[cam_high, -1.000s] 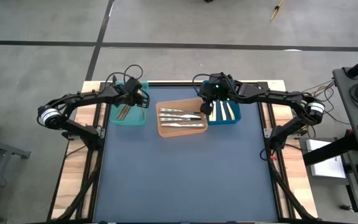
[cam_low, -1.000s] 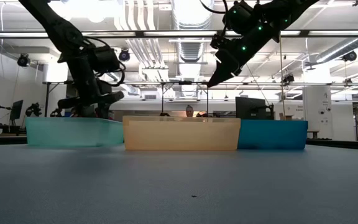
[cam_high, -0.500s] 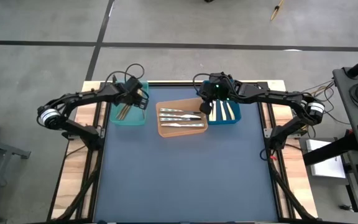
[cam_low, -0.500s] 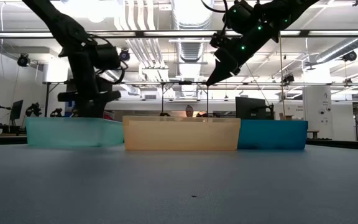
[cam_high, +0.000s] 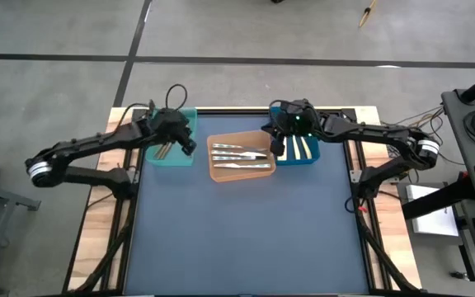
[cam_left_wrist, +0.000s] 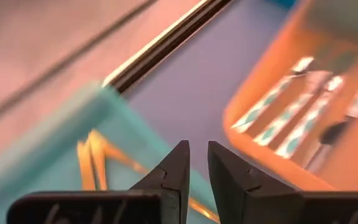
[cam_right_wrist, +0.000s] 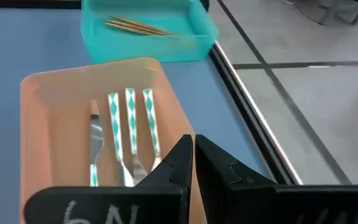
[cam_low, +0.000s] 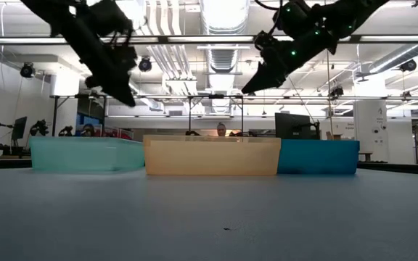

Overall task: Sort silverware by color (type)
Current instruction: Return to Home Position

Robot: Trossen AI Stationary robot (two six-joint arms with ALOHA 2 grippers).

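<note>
Gold silverware lies in the teal bin. Silver pieces with teal-and-white patterned handles lie in the orange bin, and cream-handled pieces in the blue bin. My left gripper hangs above the teal bin's right edge, well clear of its rim in the low view. Its fingers stand a narrow gap apart with nothing between them. My right gripper hovers over the seam between the orange and blue bins, shut and empty, high above them.
The three bins stand side by side along the far edge of the blue mat, which stretches bare toward the near edge. Wooden table borders and metal rails flank the mat. A person shows far behind the bins.
My left gripper has risen out of the teal bin, from down at its rim to well above it, and has rolled about its own line while the arm drew back. The gold pieces stay in the bin.
</note>
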